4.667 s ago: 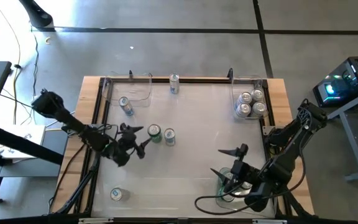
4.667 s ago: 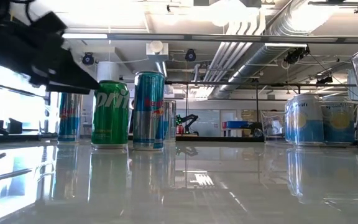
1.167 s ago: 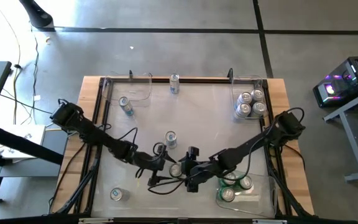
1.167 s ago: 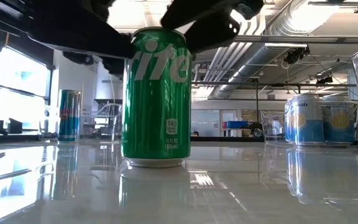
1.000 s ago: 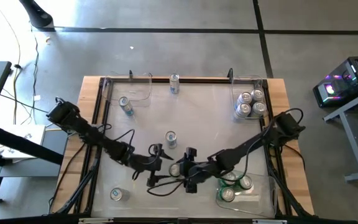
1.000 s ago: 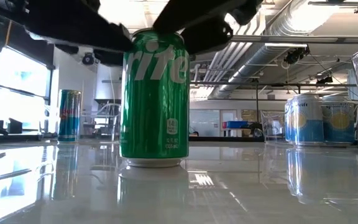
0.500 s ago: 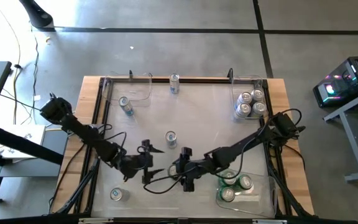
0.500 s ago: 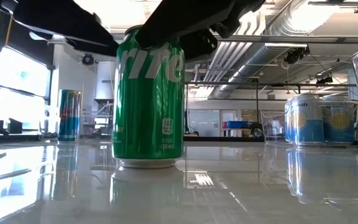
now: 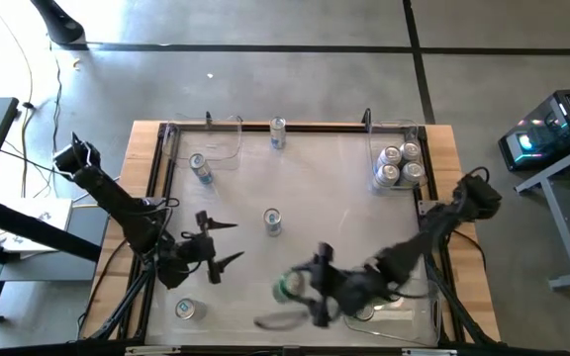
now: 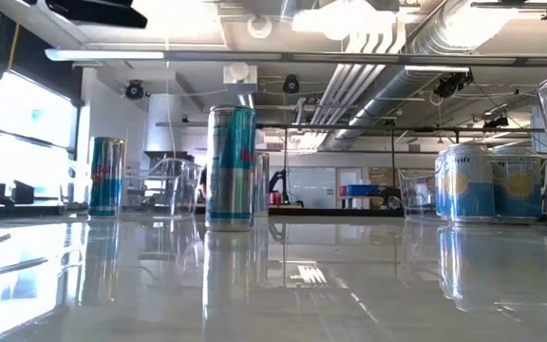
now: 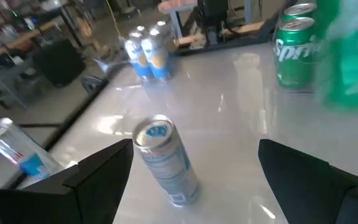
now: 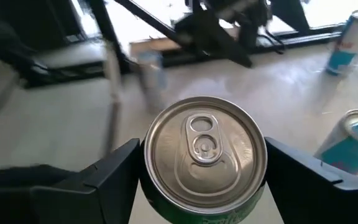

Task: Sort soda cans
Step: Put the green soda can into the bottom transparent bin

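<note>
Sorting is progressing: right end effector (image 12: 201,186) is grasping a green can (image 12: 205,149) near the front edge; left end effector (image 9: 216,244) is hanging released; four cans (image 9: 273,222) are awaiting sorting.

On the table (image 9: 344,188), one soda can (image 9: 273,222) stands near the middle, another (image 9: 278,132) at the far edge between two clear bins, a third (image 9: 201,168) just before the far-left bin (image 9: 228,138), and a fourth (image 9: 185,310) at the near-left corner. The far-right bin (image 9: 376,148) holds four cans (image 9: 400,165), and the near-right bin (image 9: 419,297) holds three. The right gripper (image 12: 197,186), near the front centre, holds a can (image 9: 287,288) left of that bin; the left gripper (image 9: 216,244) hangs left of the middle can.
</note>
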